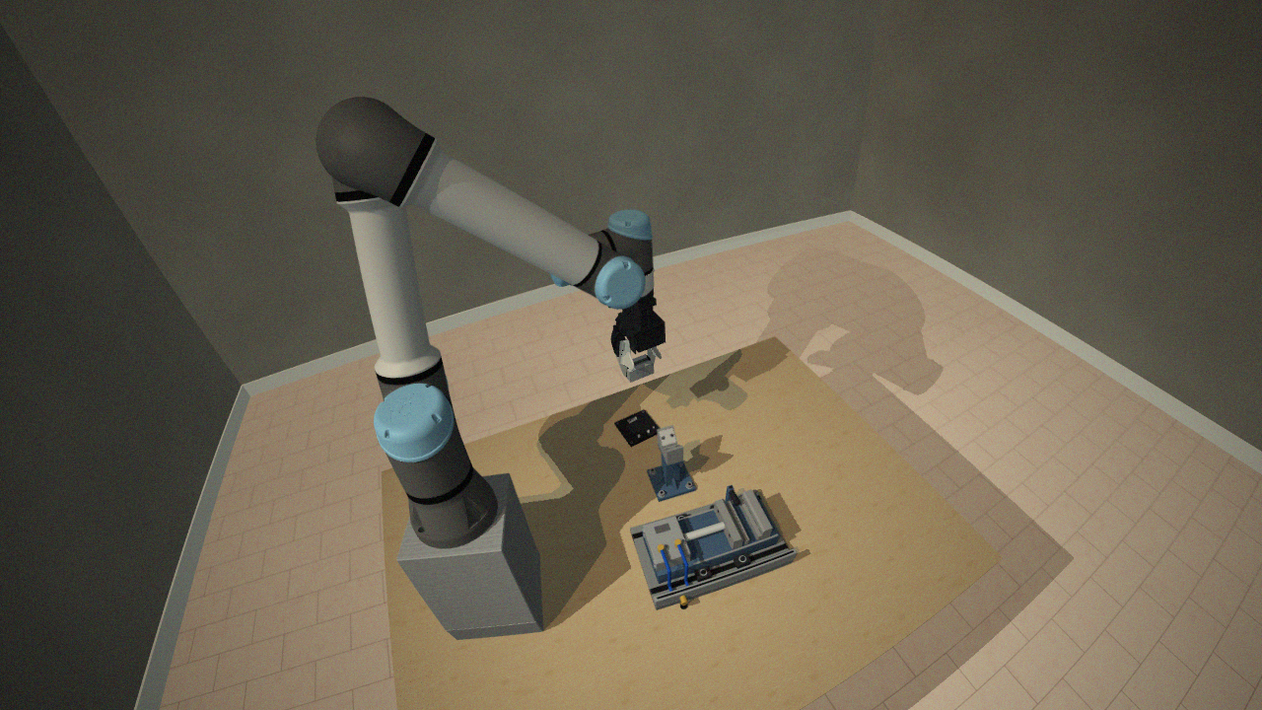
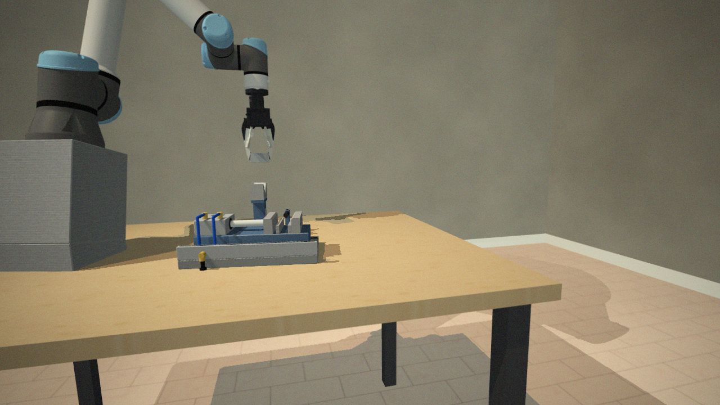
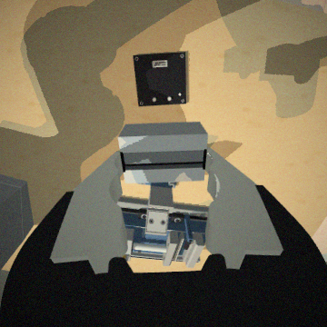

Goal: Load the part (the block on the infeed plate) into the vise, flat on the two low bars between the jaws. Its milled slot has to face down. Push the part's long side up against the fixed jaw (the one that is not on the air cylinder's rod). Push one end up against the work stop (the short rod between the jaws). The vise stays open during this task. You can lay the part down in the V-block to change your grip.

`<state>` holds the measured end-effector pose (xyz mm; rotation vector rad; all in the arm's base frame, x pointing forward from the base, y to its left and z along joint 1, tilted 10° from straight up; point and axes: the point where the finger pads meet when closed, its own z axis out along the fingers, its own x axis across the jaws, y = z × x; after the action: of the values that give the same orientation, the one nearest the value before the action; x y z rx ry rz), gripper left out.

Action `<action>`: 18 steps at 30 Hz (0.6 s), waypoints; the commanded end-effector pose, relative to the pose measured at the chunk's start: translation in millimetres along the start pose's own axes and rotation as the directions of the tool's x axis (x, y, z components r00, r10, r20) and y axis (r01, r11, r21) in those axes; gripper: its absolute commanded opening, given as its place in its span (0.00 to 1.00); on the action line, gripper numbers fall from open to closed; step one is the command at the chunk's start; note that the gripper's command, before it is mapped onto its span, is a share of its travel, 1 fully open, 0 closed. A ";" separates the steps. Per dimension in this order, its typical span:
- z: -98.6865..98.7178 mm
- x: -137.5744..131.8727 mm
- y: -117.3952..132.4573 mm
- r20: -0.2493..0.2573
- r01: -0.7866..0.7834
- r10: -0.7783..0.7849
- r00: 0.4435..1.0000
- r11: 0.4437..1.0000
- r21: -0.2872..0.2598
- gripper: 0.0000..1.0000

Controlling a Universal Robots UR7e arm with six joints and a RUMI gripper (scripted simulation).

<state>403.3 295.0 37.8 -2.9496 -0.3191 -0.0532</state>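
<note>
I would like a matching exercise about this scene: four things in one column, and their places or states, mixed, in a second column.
Things:
1. part
2. infeed plate
3. vise
4. V-block

States:
A. black, bare, lying on the table
B. held in the gripper, high above the table
C. jaws open, nothing between them
D. standing on a blue post, nothing in it

Pairs: 1-B, 2-A, 3-C, 4-D

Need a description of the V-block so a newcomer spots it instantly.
On the wooden table, find the blue-and-grey vise. Just behind it, toward the black infeed plate, stands the V-block: a small grey notched head on a blue post and base, the only upright pedestal there.
</note>
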 end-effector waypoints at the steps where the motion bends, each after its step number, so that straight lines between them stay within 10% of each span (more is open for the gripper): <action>1: -1.1 1.4 17.1 -0.003 -0.018 0.018 1.000 1.000 0.000 0.00; 18: -0.9 1.5 67.2 -0.003 -0.075 0.075 0.997 0.997 -0.001 0.00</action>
<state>415.0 251.2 29.8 -2.9584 -0.2398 -0.0455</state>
